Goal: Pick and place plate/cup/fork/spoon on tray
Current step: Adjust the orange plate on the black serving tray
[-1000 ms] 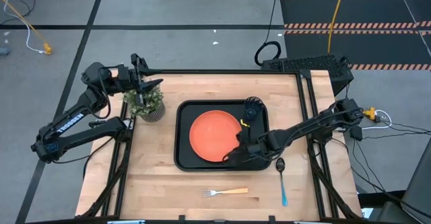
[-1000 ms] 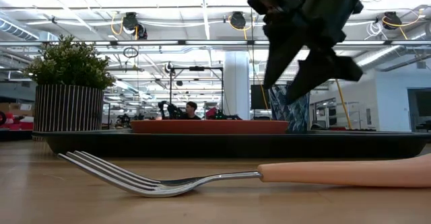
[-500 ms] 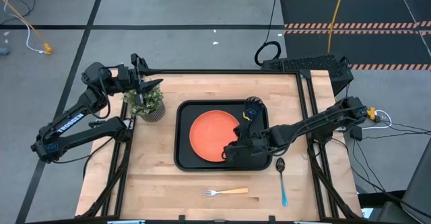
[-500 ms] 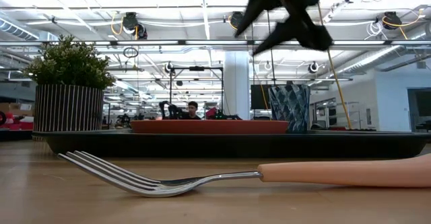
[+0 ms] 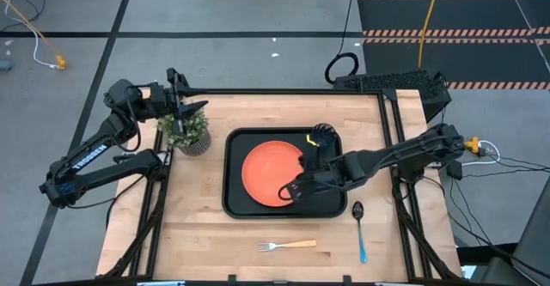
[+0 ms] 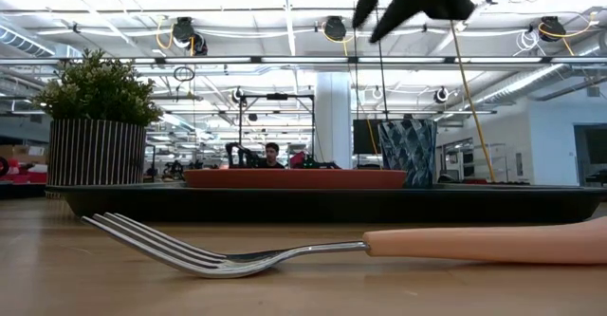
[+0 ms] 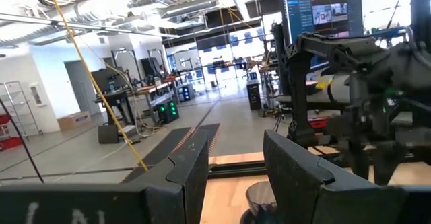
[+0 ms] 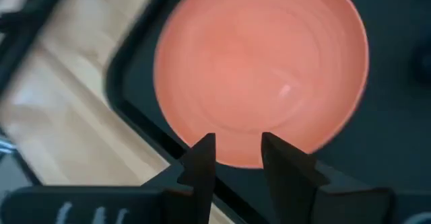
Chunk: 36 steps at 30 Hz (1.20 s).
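In the low view the fork point(image 6: 379, 248) is lying nearest on the counter point(image 6: 57, 278), with the tray point(image 6: 531, 204) behind it carrying the plate point(image 6: 294, 177) and the cup point(image 6: 408, 152). Only the high view is showing the spoon point(image 5: 360, 228) resting beside the tray's corner. The right end effector point(image 5: 288, 191) is hovering over the plate's edge, fingers apart and empty, as its wrist view is confirming. Farther off, the left end effector point(image 5: 193, 100) is waiting open above the potted plant point(image 5: 186, 132).
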Motion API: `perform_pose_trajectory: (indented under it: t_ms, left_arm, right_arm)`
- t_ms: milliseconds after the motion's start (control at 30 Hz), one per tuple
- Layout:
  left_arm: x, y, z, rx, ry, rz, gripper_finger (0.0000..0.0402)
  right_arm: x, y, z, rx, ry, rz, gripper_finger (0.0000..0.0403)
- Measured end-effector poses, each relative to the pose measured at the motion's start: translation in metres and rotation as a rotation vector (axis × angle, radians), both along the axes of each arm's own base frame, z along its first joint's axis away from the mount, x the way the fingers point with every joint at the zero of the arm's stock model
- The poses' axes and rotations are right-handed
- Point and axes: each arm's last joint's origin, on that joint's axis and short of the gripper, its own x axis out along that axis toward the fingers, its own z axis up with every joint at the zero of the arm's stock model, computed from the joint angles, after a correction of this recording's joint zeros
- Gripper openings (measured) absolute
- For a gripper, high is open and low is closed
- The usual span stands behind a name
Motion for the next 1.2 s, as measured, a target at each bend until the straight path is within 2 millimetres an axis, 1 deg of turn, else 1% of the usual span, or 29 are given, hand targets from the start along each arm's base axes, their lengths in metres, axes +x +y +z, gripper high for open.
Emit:
perform_pose_trajectory:
  t_ms: [300, 367, 467, 600, 700, 900, 1100, 1200]
  left_arm:
    - [0.000, 0.000, 0.000, 0.002, -0.003, 0.000, 0.0145]
    - [0.000, 0.000, 0.000, 0.002, -0.002, 0.000, 0.0145]
    - [0.000, 0.000, 0.000, 0.002, -0.002, 0.000, 0.0145]
    - [0.000, 0.000, 0.000, 0.000, 0.000, 0.000, 0.0145]
    - [0.000, 0.000, 0.000, -0.001, 0.001, 0.000, 0.0145]
    - [0.000, 0.000, 0.000, 0.001, 0.002, 0.000, 0.0145]
    - [0.000, 0.000, 0.000, 0.001, 0.002, 0.000, 0.0145]
    - [0.000, 0.000, 0.000, 0.001, 0.002, 0.000, 0.0145]
  right_arm:
    - [0.022, -0.001, -0.046, 0.132, 0.197, 0.022, 0.0106]
    - [0.025, -0.001, -0.054, 0.163, 0.238, 0.029, 0.0106]
    - [0.024, -0.002, -0.062, 0.154, 0.298, 0.024, 0.0106]
    - [0.018, -0.005, -0.059, 0.141, 0.338, 0.009, 0.0106]
    - [0.018, -0.005, -0.059, 0.137, 0.337, 0.018, 0.0106]
    - [0.029, -0.004, -0.060, 0.099, 0.256, 0.113, 0.0107]
    - [0.039, -0.006, -0.056, 0.102, 0.146, 0.125, 0.0108]
    - [0.040, -0.005, -0.055, 0.117, 0.130, 0.111, 0.0108]
